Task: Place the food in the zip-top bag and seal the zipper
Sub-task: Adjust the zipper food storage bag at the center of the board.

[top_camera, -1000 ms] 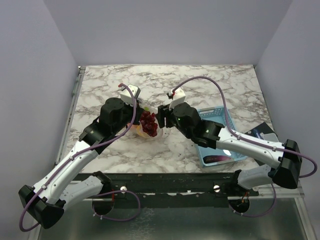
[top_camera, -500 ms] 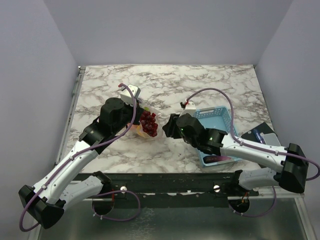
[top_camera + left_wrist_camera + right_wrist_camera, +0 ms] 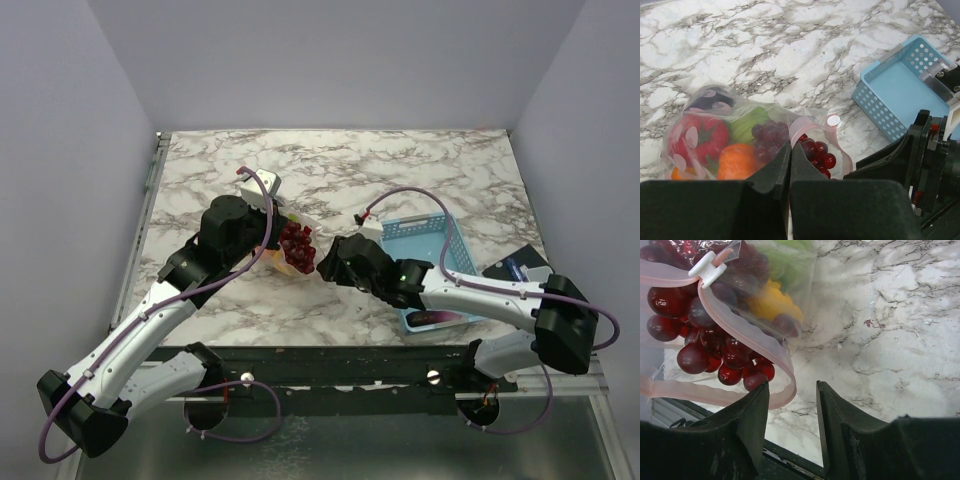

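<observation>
The clear zip-top bag (image 3: pixel 700 107) lies on the marble, its mouth gaping toward the right arm. Inside it is food: a red tomato (image 3: pixel 697 137), an orange piece (image 3: pixel 735 160), a green piece (image 3: pixel 747 125) and a yellow piece (image 3: pixel 771 302). Dark red grapes (image 3: pixel 715 355) sit in the mouth. The pink zipper (image 3: pixel 747 335) loops around them, its white slider (image 3: pixel 707 267) at one end. My left gripper (image 3: pixel 790 146) is shut on the zipper's edge. My right gripper (image 3: pixel 792 387) is open at the loop's bend, its left finger touching the strip.
A light-blue basket (image 3: pixel 440 240) stands right of the bag, with a purple piece (image 3: pixel 437 318) at its near end. A dark flat object (image 3: pixel 520 268) lies by the table's right edge. The right arm (image 3: pixel 925 160) fills the lower right of the left wrist view.
My right gripper has come down toward the table, and its jaws have narrowed. The left gripper and the bag have not moved.
</observation>
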Action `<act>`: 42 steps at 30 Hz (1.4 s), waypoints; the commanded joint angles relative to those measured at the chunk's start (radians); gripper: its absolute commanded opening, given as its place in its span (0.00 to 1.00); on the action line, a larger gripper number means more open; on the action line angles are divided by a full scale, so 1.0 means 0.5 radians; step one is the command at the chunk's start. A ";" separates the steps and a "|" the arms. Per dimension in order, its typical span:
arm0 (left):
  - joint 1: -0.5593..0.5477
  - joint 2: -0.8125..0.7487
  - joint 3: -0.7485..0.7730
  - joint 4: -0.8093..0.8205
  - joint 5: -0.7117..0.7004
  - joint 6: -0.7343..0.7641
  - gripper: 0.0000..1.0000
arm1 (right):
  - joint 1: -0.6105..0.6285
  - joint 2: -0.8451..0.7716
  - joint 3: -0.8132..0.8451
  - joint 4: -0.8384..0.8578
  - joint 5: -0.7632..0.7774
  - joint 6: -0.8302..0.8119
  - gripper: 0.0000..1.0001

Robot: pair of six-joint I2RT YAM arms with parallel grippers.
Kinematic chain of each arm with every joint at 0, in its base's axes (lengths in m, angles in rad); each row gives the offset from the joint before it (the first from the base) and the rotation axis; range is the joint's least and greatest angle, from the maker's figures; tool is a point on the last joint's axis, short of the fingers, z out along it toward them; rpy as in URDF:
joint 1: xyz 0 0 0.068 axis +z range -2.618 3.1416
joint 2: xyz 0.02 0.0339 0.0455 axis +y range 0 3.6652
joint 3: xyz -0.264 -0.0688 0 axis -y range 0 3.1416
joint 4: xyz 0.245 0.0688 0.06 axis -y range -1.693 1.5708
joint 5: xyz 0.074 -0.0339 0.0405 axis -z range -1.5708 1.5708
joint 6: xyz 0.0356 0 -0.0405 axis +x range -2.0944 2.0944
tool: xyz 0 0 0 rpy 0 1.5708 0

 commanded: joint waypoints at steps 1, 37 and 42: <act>-0.011 -0.026 -0.012 0.055 0.040 0.004 0.00 | -0.004 0.052 -0.018 0.075 0.019 0.109 0.46; -0.012 -0.099 0.293 -0.314 0.066 -0.113 0.00 | -0.004 -0.252 0.429 -0.324 0.188 -0.476 0.01; -0.012 -0.081 0.422 -0.437 0.129 -0.155 0.00 | -0.004 -0.304 0.670 -0.537 0.160 -0.715 0.01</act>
